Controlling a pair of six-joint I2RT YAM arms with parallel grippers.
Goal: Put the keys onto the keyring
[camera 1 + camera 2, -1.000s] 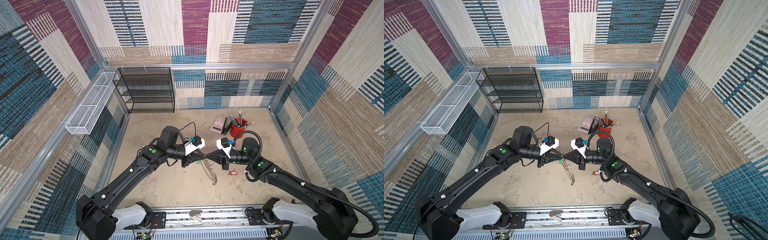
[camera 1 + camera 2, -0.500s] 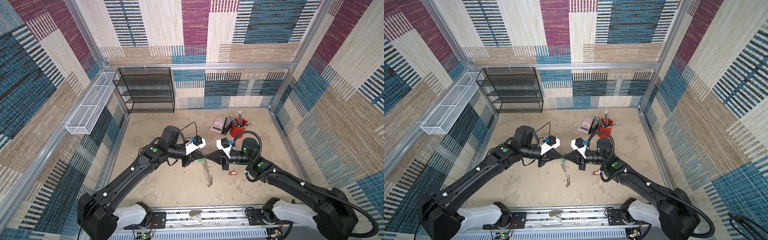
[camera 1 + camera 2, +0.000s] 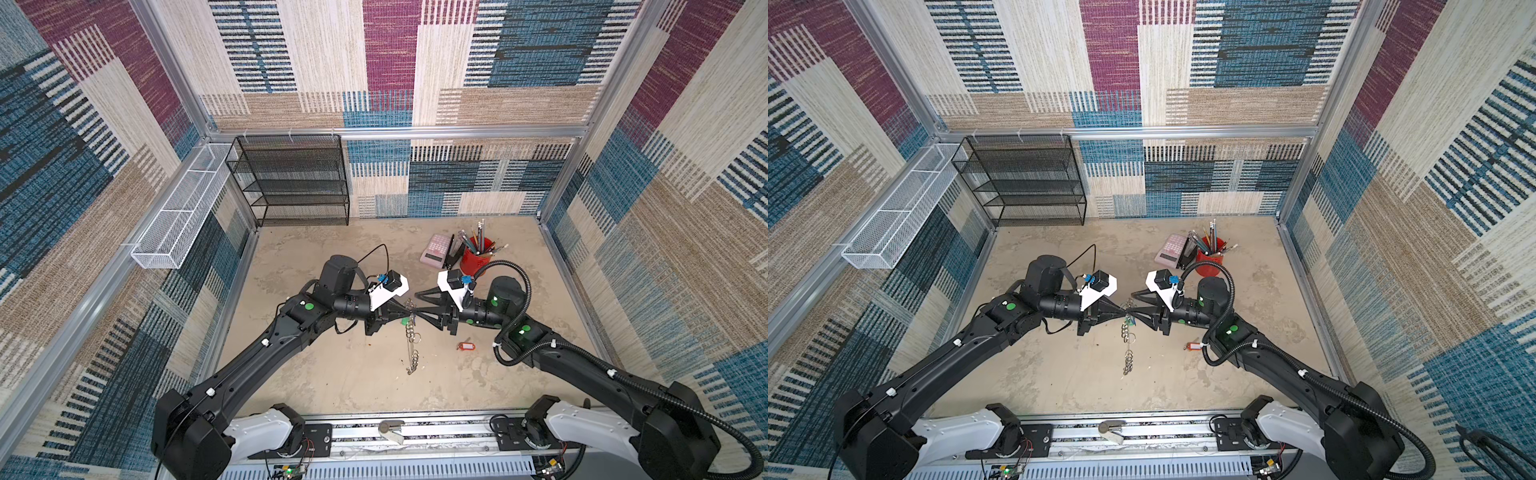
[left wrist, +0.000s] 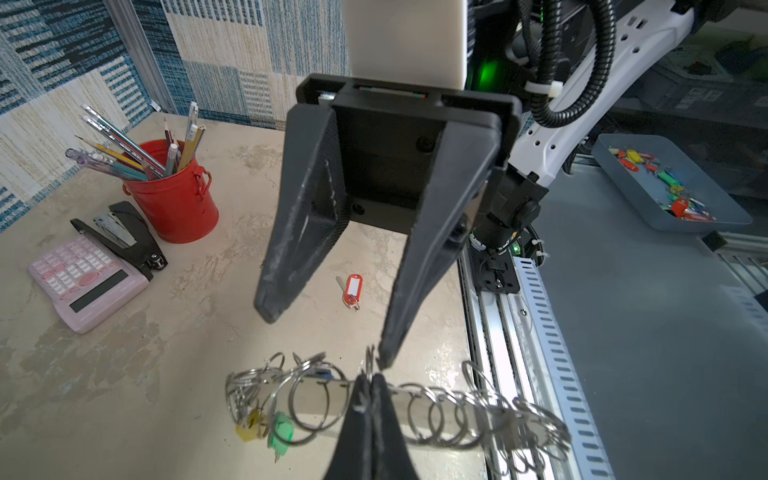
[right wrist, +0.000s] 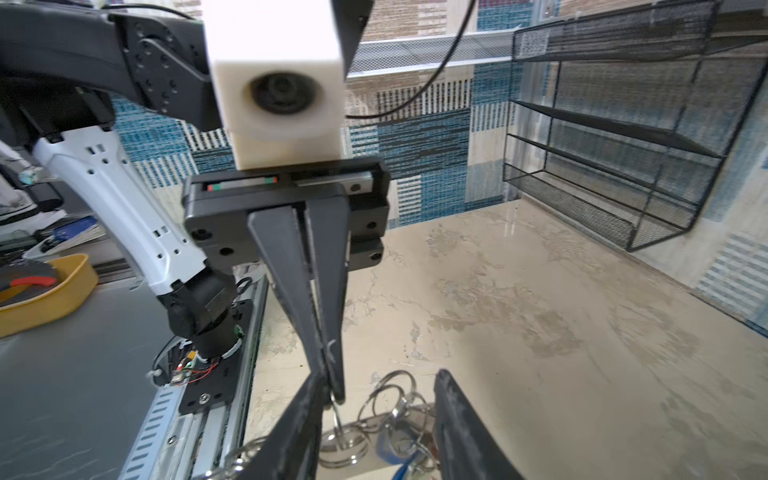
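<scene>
The keyring is a grey band edged with silver split rings. It hangs from my left gripper, which is shut on one of its rings above the table's middle, as both top views show. In the left wrist view the shut tips pinch the keyring; keys with green, yellow and blue tags hang on it. My right gripper faces it tip to tip, open, one finger beside the pinched ring. A red-tagged key lies loose on the table.
A red cup of pencils, a pink calculator and a black stapler stand at the back right. A black mesh shelf and a white wire basket line the back left. A grey tray of spare keys sits off the table.
My right gripper has opened and let go of the keyring. The left gripper has closed on it, and the ring chain has swung from slanting to hanging straight down.
</scene>
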